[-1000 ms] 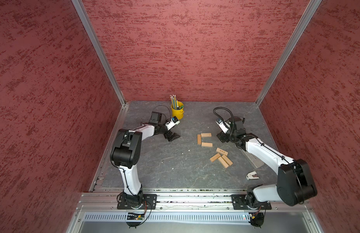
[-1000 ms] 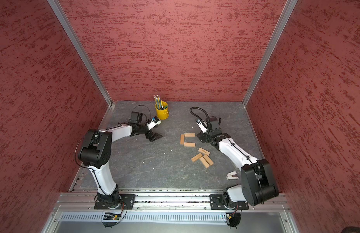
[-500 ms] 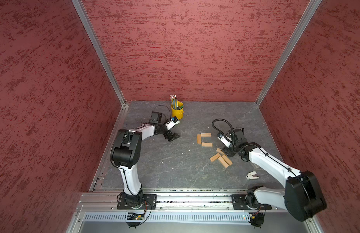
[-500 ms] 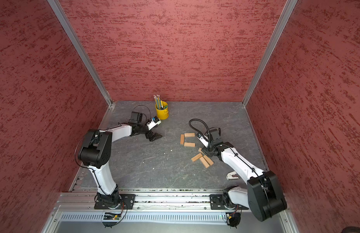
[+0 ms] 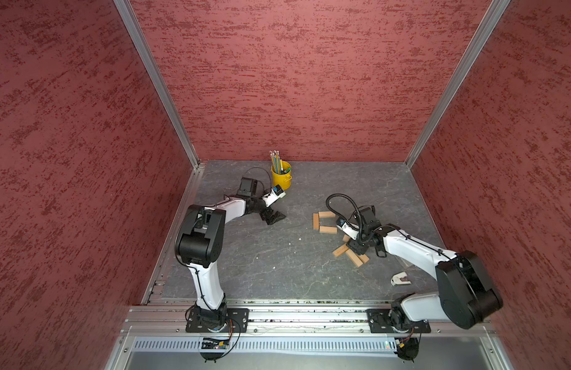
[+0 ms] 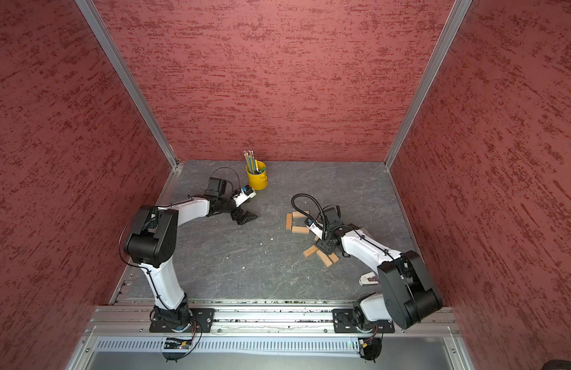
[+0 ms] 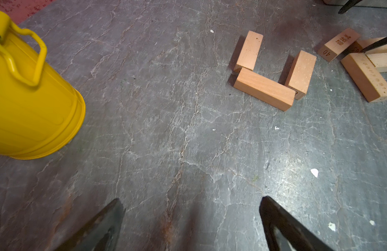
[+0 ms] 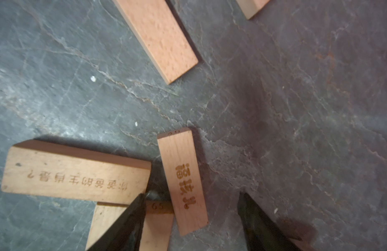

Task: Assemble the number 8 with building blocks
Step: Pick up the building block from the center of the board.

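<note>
Right pincer point(image 5: 357, 247) relocated: a second ago it stood at the far side beside the three-plank figure point(image 5: 322, 221); now it is drawn back toward the front and set low over the loose planks point(image 5: 348, 254). Left pincer point(image 5: 273, 218) unchanged in place, near the yellow pencil bucket point(image 5: 281, 174), fingers spread wide with nothing between them in the left wrist view. Lettered plank point(image 8: 182, 173): lies flat on the grey tabletop point(image 5: 277, 272), directly between the right pincer's fingers point(image 8: 131, 217). The pincer is spread part-way and straddles it, with a strip of bare tabletop showing on each side, so it is neither pinched nor touched. Long axis: runs outward along the fingers' reach, crossing the line between the two tips at near a right angle, slightly skewed. The end stamped "40" points away from the pincer toward the three-plank figure, as the left wrist view point(image 7: 340, 44) confirms. In both top views this plank is largely hidden under the pincer, lying on a diagonal. Longer lettered plank point(image 8: 75, 177): flat, lying crosswise to the first, one end close to the pincer's finger. Numbered plank point(image 8: 160, 226): partly beneath that same finger, its stamped end facing the other two. Three-plank figure: one lengthwise piece on the left, two crosswise pieces running from its ends, open toward the right. It stands apart from the loose planks, farther from the robot bases.
</note>
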Action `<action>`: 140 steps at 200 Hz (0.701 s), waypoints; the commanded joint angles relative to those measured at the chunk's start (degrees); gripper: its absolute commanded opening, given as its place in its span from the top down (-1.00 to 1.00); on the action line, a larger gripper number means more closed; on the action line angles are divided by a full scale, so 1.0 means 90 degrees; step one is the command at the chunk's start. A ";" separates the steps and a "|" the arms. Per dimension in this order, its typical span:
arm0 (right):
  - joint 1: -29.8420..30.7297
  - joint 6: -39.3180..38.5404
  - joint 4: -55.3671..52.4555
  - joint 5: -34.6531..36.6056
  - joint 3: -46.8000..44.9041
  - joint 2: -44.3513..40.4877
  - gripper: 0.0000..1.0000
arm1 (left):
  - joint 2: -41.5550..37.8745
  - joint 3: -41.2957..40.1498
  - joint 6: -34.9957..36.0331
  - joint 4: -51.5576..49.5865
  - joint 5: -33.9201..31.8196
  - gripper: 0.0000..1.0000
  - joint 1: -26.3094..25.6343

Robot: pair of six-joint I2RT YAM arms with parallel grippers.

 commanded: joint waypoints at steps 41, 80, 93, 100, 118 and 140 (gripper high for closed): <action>-0.0250 0.0073 -0.0096 -0.1000 0.0362 0.0788 -0.10 | 0.0079 0.0075 0.0098 -0.0088 0.0048 -0.99 -0.0025; -0.0434 0.0040 -0.0268 -0.1059 0.0538 0.1032 0.33 | 0.0114 0.0152 0.0088 -0.0154 0.0120 -0.99 0.0023; -0.0450 -0.0005 -0.0392 -0.1059 0.0591 0.1055 0.51 | 0.0119 0.0171 0.0055 -0.0162 0.0151 -0.99 0.0043; -0.0451 -0.0006 -0.0467 -0.1071 0.0623 0.1052 0.58 | 0.0112 0.0174 0.0068 -0.0168 0.0171 -0.99 0.0043; -0.0451 -0.0002 -0.0627 -0.1088 0.0601 0.0909 0.59 | 0.0119 0.0184 0.0063 -0.0186 0.0185 -0.99 0.0053; -0.0452 -0.0005 -0.0522 -0.1032 0.0335 0.0692 0.52 | 0.0107 0.0173 0.0075 -0.0186 0.0200 -0.99 0.0054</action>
